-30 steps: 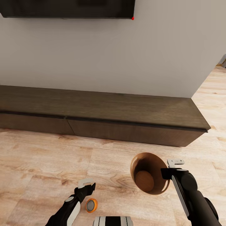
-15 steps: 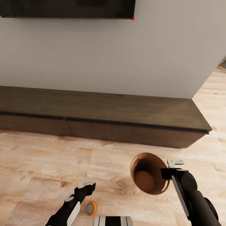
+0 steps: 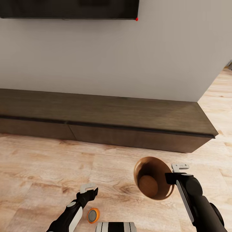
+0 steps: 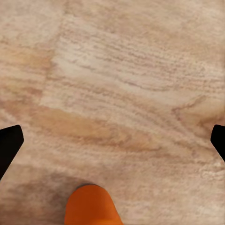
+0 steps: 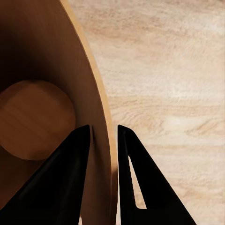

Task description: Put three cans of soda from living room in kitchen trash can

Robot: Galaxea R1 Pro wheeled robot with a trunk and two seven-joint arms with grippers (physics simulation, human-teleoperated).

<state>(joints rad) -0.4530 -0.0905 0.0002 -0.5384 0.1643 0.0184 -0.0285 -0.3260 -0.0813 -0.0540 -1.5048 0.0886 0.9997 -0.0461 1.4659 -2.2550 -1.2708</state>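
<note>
One can of soda [image 3: 93, 215], orange with a grey end turned up to the head camera, rests on the wood floor just below my left gripper [image 3: 90, 190]. That gripper is open and holds nothing. In the left wrist view the can [image 4: 90, 207] lies short of the wide-apart fingertips of the left gripper [image 4: 112, 140]. My right gripper [image 3: 175, 172] is shut on the rim of the tash can [image 3: 141, 167], which is copper-brown inside and holds no cans. The right wrist view has the right gripper [image 5: 101, 136] pinching the bin wall [image 5: 42, 51].
A long low dark-wood cabinet [image 3: 106, 119] runs along the white wall ahead, under a black TV [image 3: 69, 9]. Light wood floor [image 3: 42, 161] lies between me and the cabinet. The wall ends at the right, where more floor [image 3: 220, 93] continues.
The whole head view has shifted a little: cabinet and can sit slightly lower in the picture, so the camera has moved. Both grippers keep their places and states.
</note>
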